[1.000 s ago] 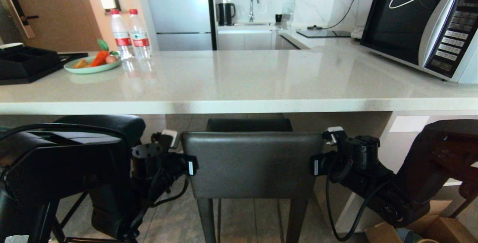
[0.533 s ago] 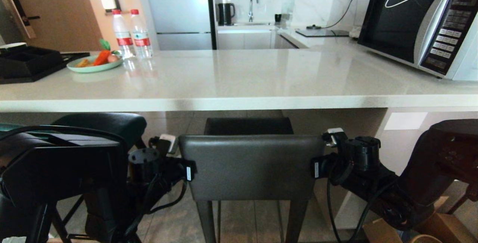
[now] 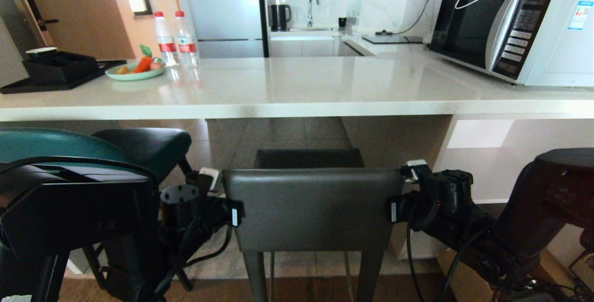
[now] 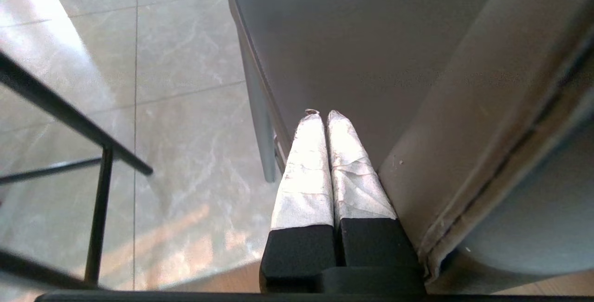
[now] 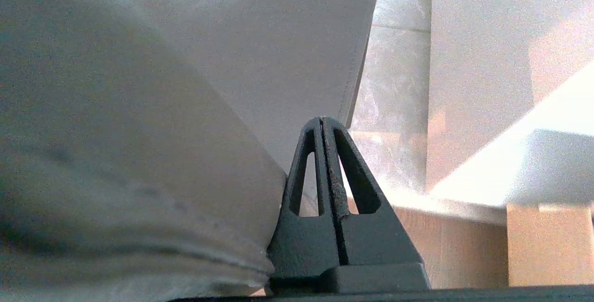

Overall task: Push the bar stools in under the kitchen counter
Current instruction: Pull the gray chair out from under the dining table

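The dark-grey bar stool (image 3: 311,209) stands in front of me, its seat (image 3: 308,158) facing the white kitchen counter (image 3: 297,107) and short of its edge. My left gripper (image 3: 232,213) is shut and lies against the left side of the backrest (image 4: 487,107), taped fingertips (image 4: 312,121) together. On the other side, my right gripper (image 3: 393,209) is shut too, its black fingers (image 5: 306,153) against the backrest cushion (image 5: 116,130). The teal bar stool (image 3: 46,144) stands at the left behind my left arm, its thin black legs (image 4: 100,181) showing in the left wrist view.
On the counter are a microwave (image 3: 510,28) at the right, a plate of vegetables (image 3: 134,71), two water bottles (image 3: 175,37) and a black tray (image 3: 55,67) at the left. A white open shelf unit (image 3: 482,163) stands right of the grey stool. Cables (image 3: 533,288) lie on the floor.
The whole view has drawn back from the counter. The grey stool and both grippers keep their place in the picture, so more floor now shows between seat and counter edge.
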`<state>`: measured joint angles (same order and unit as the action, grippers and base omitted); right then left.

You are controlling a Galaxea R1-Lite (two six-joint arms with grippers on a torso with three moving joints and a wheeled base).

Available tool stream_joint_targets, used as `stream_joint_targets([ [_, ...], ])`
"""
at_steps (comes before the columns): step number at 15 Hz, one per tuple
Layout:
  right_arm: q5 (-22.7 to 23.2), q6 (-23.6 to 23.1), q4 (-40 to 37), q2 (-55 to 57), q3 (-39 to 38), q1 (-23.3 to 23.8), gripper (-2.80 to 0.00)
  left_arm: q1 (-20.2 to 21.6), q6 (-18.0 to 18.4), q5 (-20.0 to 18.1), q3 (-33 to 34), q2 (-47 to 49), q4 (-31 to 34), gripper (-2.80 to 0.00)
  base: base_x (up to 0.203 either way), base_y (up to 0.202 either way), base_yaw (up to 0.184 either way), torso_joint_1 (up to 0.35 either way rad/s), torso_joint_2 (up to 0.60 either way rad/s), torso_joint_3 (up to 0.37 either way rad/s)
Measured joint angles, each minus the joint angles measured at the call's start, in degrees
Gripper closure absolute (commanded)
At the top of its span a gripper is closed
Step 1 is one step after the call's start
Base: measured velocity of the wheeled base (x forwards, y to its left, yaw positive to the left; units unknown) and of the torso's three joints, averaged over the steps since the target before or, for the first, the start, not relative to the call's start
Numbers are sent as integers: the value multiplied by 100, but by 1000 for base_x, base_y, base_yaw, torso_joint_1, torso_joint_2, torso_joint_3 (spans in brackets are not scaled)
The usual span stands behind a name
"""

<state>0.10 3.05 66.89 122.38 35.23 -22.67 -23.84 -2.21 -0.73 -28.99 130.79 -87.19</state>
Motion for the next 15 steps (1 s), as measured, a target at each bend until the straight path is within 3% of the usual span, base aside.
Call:
stream_joint_targets([
  [11, -70, 0, 20, -16, 7, -4, 0, 0, -2, 8, -24, -12, 9, 0, -192, 0, -1, 2, 3, 2],
  [15, -126, 1, 24, -37, -10, -12, 0, -68, 5, 25, -14, -32, 11, 0, -53, 0, -1, -3, 2, 2],
])
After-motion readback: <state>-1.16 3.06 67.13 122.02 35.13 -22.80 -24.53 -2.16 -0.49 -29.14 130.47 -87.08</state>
